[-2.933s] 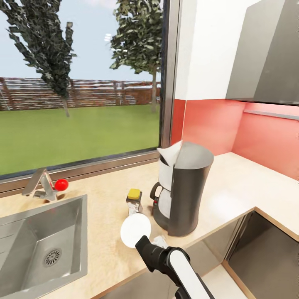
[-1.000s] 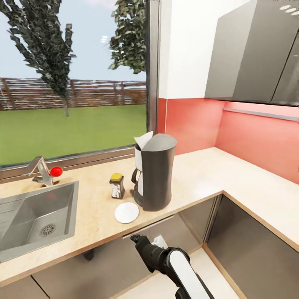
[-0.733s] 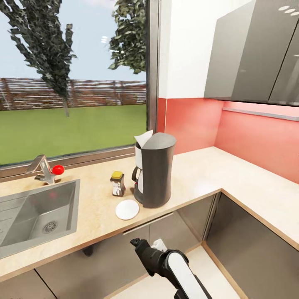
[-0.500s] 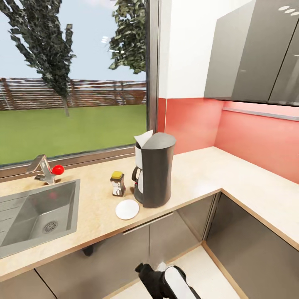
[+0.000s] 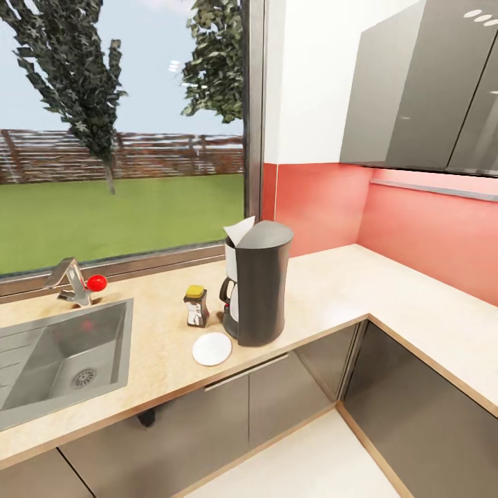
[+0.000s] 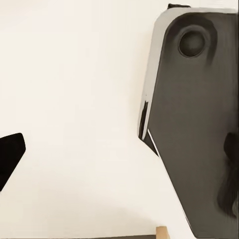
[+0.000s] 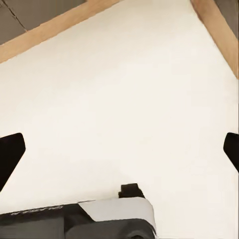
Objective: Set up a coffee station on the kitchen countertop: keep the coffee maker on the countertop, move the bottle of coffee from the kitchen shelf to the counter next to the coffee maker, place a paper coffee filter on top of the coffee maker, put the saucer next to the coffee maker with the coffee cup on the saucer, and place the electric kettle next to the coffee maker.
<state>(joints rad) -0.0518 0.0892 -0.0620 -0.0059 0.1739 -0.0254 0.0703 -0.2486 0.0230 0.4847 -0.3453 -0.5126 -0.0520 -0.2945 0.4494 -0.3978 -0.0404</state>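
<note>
head view, from left to right along the kitchen countertop: the bottle of coffee stands just left of the coffee maker, the saucer lies at the maker's front left foot, and the paper coffee filter sits on top of the maker. cup and kettle are what you likely need next. treat the cup as light, hard and chippable, best pinched across its rim; the glass kettle will probably be heavier and slick, so take its loop handle. wrist views face pale floor: the left gripper shows both dark fingertips, spread wide; the right gripper hangs spread wide, holding nothing.
</note>
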